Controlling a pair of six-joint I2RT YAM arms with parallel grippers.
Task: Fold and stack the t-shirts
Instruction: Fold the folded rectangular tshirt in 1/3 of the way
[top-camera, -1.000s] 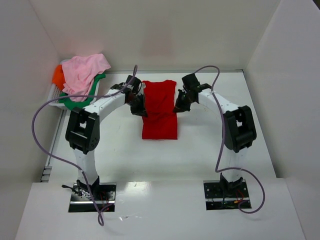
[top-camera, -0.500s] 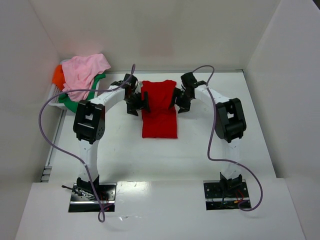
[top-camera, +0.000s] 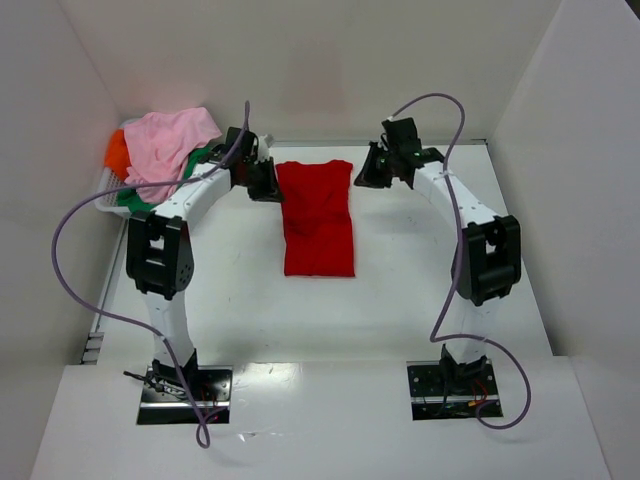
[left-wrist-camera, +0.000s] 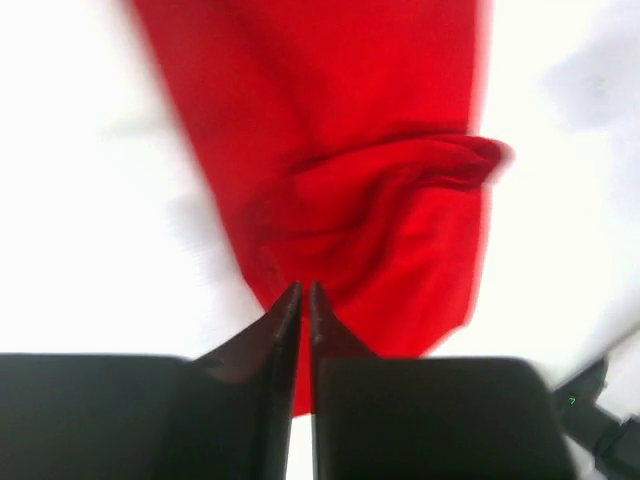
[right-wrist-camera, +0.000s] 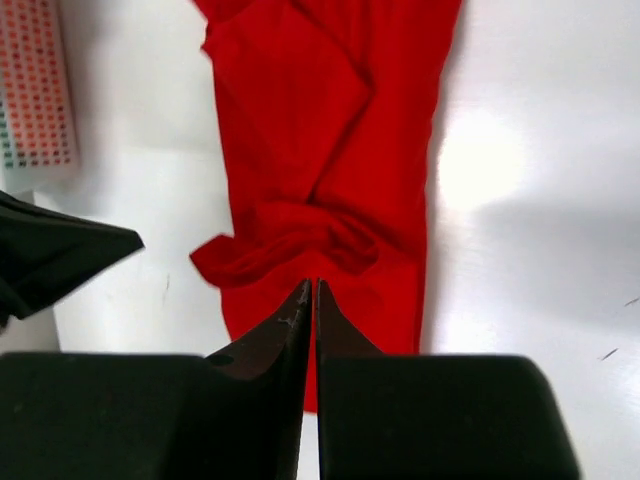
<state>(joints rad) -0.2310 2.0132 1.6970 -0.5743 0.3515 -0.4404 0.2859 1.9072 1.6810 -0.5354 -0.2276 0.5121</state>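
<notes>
The bright red t-shirt (top-camera: 318, 215) lies on the table as a long, narrow folded strip with a bunched fold across its middle. It also shows in the left wrist view (left-wrist-camera: 370, 180) and the right wrist view (right-wrist-camera: 330, 150). My left gripper (top-camera: 262, 180) is shut and empty, raised just off the shirt's far left corner. My right gripper (top-camera: 372, 174) is shut and empty, raised off the far right corner. The light pink t-shirt (top-camera: 170, 140), the green t-shirt (top-camera: 150, 207) and the orange t-shirt (top-camera: 116, 150) lie piled at the far left.
A white perforated basket (top-camera: 108, 188) holds the pile against the left wall; its edge shows in the right wrist view (right-wrist-camera: 35, 90). White walls close in the table at the back and on both sides. Purple cables loop from both arms.
Both grippers have left the red shirt's sides and moved outward and toward its far end. The red shirt lies as before.
</notes>
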